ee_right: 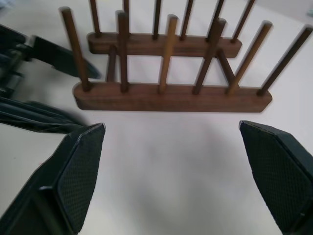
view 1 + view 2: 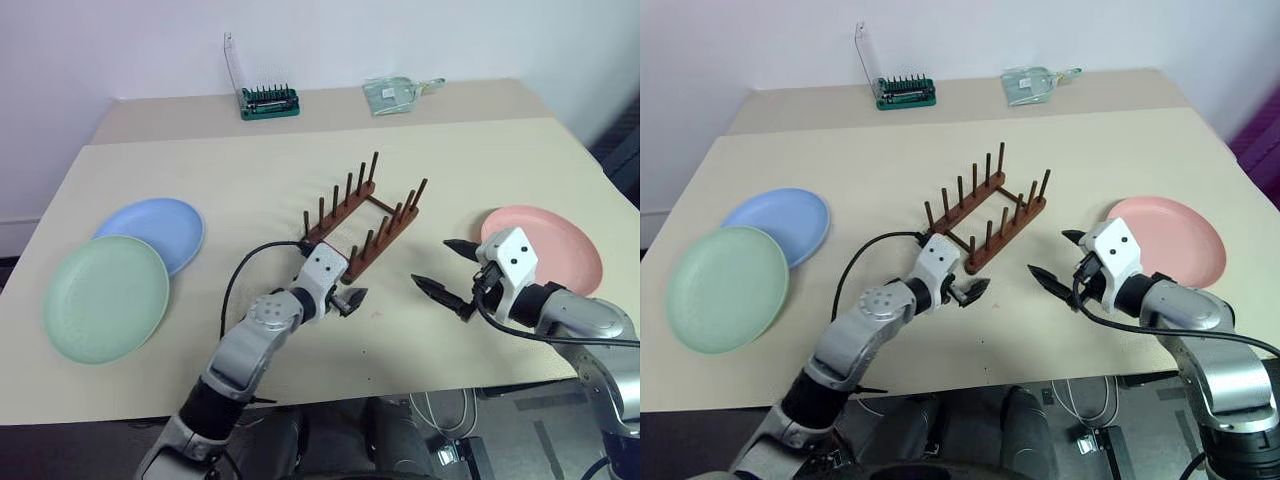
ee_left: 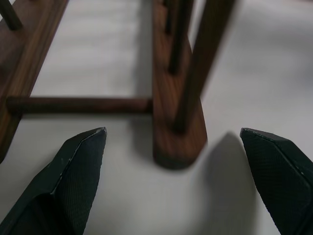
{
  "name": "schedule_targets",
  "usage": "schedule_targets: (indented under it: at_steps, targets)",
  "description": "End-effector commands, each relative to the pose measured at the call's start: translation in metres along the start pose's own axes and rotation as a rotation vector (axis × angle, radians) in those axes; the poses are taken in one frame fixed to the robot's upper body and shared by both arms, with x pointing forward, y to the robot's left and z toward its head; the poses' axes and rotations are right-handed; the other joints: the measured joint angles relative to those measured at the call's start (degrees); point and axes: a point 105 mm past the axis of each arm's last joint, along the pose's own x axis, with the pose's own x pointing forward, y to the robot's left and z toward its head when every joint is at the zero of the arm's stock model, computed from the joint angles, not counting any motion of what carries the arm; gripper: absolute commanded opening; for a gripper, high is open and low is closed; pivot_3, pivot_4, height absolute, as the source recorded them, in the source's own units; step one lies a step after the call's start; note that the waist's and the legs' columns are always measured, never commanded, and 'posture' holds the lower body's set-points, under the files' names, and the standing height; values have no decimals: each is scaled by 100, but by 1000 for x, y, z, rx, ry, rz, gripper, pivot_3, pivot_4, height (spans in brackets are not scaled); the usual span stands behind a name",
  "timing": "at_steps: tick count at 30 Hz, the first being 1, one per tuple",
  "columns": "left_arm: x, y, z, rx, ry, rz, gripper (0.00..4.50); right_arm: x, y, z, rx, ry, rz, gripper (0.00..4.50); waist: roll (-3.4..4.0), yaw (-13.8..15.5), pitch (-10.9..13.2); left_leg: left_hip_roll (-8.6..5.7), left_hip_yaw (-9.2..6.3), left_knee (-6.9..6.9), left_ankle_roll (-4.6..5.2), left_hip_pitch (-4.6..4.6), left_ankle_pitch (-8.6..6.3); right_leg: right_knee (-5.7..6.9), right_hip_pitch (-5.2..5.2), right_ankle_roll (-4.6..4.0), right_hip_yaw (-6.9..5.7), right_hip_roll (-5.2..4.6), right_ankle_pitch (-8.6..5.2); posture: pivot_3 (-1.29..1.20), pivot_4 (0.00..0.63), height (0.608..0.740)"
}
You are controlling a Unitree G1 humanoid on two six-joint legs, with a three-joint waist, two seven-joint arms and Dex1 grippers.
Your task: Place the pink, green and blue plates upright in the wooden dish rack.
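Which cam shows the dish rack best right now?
Right wrist view: the dish rack shows side-on, both rails and pegs visible. Head views show it whole but small. Left wrist view shows one rail end and a crossbar up close.

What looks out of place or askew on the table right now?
The wooden dish rack sits diagonally to the table edge and holds no plates. The green plate overlaps the blue plate's rim; the pink plate lies flat. Nothing is spilled or damaged.

We see a beige table (image 2: 250,160) standing against a plain white wall (image 2: 120,45). A darker, tan strip of surface runs along its back. Dark floor (image 2: 625,150) shows at the right.
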Motion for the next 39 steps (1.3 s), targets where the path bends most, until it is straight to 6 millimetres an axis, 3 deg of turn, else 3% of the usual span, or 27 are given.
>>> schedule_targets:
  at_steps: [1,6,10,13,21,25,28,29,31,35,36,39]
  targets:
    - [6,0,-15,10,59,10,3212,-8,3,8,-16,-24,-20,4500,1,-8,-1,0,0,0,0,0,0,1,0,2,0,0,-2,0,150,740]
    - [4,9,-14,81,54,-2,779,-9,5,5,-27,-1,-19,4500,5,-20,-3,-3,0,1,0,1,0,1,1,5,0,-2,-4,0,150,740]
    - [-1,7,6,276,-65,-206,779,-14,10,-4,-30,57,32,4500,5,-21,-3,-1,-1,0,0,1,0,3,-1,5,-3,-1,-5,0,150,740]
    - [-8,5,10,397,-77,-415,779,-14,11,-7,-39,63,41,4500,4,-28,-1,-1,2,0,-1,-3,0,1,-5,4,-3,-1,-4,0,150,740]
    - [4,39,16,437,-31,-519,779,-12,12,-13,-34,48,8,4500,-2,-35,3,-2,1,2,3,-8,-1,-3,-7,5,-6,-3,-4,0,150,740]
    - [5,49,13,407,-9,-483,2749,-19,12,-29,-17,118,-4,4500,-1,-39,2,0,2,-2,-5,-9,3,0,-14,5,-5,-2,-4,0,150,740]
    - [2,61,10,370,12,-417,4231,-23,7,-40,-32,171,-27,3609,-2,-38,3,-2,5,-1,-19,-10,11,-1,-14,6,-3,-4,-4,0,150,740]
    - [-5,63,9,339,13,-408,4240,-23,4,-43,-35,183,-41,3128,-2,-42,3,-2,6,0,-18,-9,10,-1,-14,6,-2,-4,-3,0,150,740]
    - [-22,63,8,279,4,-413,3909,-22,-3,-49,-39,205,-75,2132,0,-91,2,1,8,-2,2,-5,-1,1,-14,6,0,-1,-4,0,150,740]
    - [-43,40,-3,277,61,-494,1994,-16,-12,-59,-84,245,-103,43,1,-166,2,1,6,-8,8,-7,-5,7,-21,5,2,-1,-5,0,150,740]
    - [-43,32,-2,276,61,-499,1607,-13,-16,-62,-96,263,-113,0,1,-167,2,-2,6,-7,9,-7,-5,7,-19,6,2,-3,-5,0,150,740]
    - [-39,15,2,254,53,-500,1607,-7,-22,-66,-122,287,-119,0,0,-154,2,-5,5,0,12,-7,-7,5,-11,6,1,-6,-4,0,150,740]
